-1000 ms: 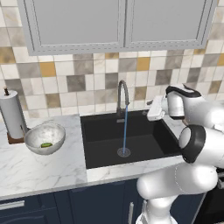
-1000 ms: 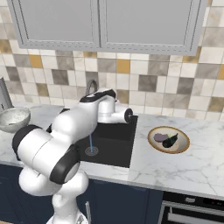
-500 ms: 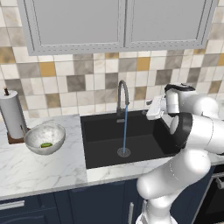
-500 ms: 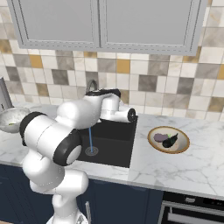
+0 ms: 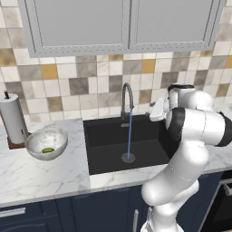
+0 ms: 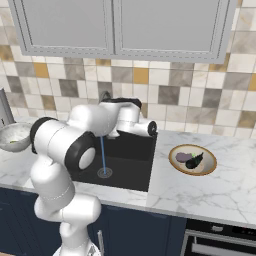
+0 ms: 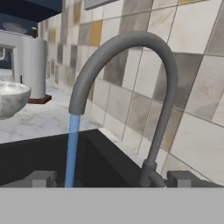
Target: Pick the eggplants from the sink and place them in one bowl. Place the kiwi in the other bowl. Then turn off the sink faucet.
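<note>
Your gripper (image 7: 111,178) stands wide and holds nothing; in the hand view its two dark fingertips (image 7: 40,178) flank the foot of the faucet (image 7: 131,87), one tip on each side, not touching it as far as you can tell. From the base you see the hand (image 5: 158,110) just right of the tap, over the back edge of the sink (image 5: 113,156).

Going left to right across the counter: the paper towel roll (image 5: 12,118) stands at the far left. Next to it is the grey speckled bowl (image 5: 46,143), and the kiwi (image 5: 47,150) already lies inside it, so that part looks finished. Then the black sink, with no produce showing in the part of the basin you can see. The faucet (image 5: 127,102) arches over it and a blue stream of water (image 5: 129,136) falls to the drain (image 5: 128,157), so it is running. To the right of the sink, the tan bowl (image 6: 192,160) holds both eggplants (image 6: 190,159), the mauve one and the black one lying side by side.

By my reckoning only the last step is left for you: shutting off the water. Your hand looks placed for it.
</note>
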You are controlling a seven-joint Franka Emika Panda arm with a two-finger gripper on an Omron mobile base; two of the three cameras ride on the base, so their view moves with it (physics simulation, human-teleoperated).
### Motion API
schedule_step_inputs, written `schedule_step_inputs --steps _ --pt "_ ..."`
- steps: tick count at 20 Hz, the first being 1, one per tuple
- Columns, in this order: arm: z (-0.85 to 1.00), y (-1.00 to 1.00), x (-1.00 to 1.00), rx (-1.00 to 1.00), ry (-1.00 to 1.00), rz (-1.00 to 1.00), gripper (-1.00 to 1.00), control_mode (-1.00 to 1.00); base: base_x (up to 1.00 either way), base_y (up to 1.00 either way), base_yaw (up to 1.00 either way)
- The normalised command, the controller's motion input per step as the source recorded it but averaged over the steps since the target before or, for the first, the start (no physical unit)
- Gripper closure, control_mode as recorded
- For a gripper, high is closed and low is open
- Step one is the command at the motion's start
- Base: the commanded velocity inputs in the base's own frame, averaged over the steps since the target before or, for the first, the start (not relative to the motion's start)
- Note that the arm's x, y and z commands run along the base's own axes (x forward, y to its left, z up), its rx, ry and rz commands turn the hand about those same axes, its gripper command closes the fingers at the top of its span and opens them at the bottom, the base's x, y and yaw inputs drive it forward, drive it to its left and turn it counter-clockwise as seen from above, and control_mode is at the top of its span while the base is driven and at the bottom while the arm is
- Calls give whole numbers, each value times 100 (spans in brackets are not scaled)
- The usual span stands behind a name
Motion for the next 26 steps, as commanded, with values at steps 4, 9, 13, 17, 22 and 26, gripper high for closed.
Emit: schedule_step_inputs --steps 4,9,13,17,22,26 --pt "-5 -4 4 0 0 0 -100 -100 0 0 0" --pt "-9 0 14 1 0 0 -100 -100 0 0 0" --pt "-6 0 24 1 0 0 -100 -100 0 0 0" --pt "-12 -2 26 1 0 0 -100 -100 0 0 0" --pt "-14 -1 27 0 0 0 -100 -100 0 0 0" --pt "-16 -3 27 0 0 0 -100 -100 0 0 0"
